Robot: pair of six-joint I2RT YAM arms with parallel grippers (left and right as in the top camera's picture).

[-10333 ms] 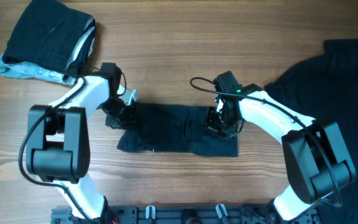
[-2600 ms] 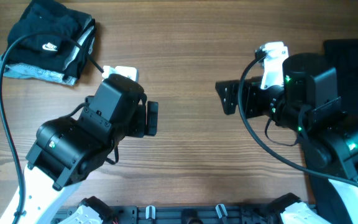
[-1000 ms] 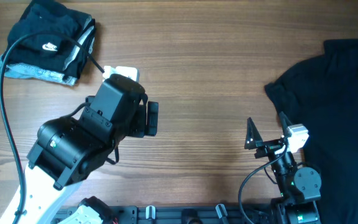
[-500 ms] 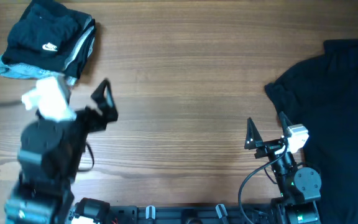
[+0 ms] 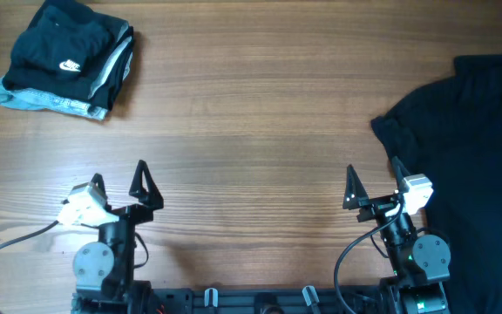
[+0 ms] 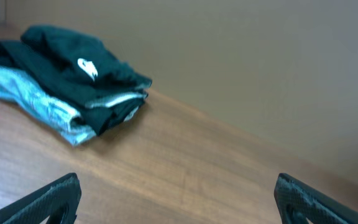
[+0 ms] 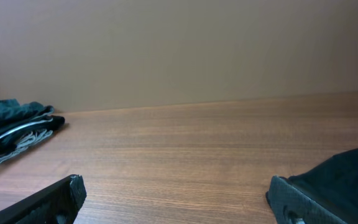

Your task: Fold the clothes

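Note:
The clothes lie in two places. A folded stack (image 5: pixel 64 59) sits at the far left corner, a black T-shirt with a small white logo (image 5: pixel 68 64) on top and a pale grey-blue piece (image 5: pixel 23 94) beneath. It also shows as a stack (image 6: pixel 61 81) in the left wrist view and a stack (image 7: pixel 11 134) in the right wrist view. An unfolded black garment (image 5: pixel 473 157) spreads at the right edge, its hem (image 7: pixel 347 171) close beside my right finger. My left gripper (image 5: pixel 118 177) and right gripper (image 5: pixel 373 173) stand open at the near edge, both empty.
Bare wooden tabletop (image 5: pixel 260 131) runs between the folded stack and the spread garment. A plain beige wall (image 7: pixel 179 50) rises behind the table's far edge. The arms' mounting rail (image 5: pixel 260 301) lies along the near edge.
My left arm has risen from the middle left of the table and shifted left, its gripper opening. The right arm has not moved in the last second.

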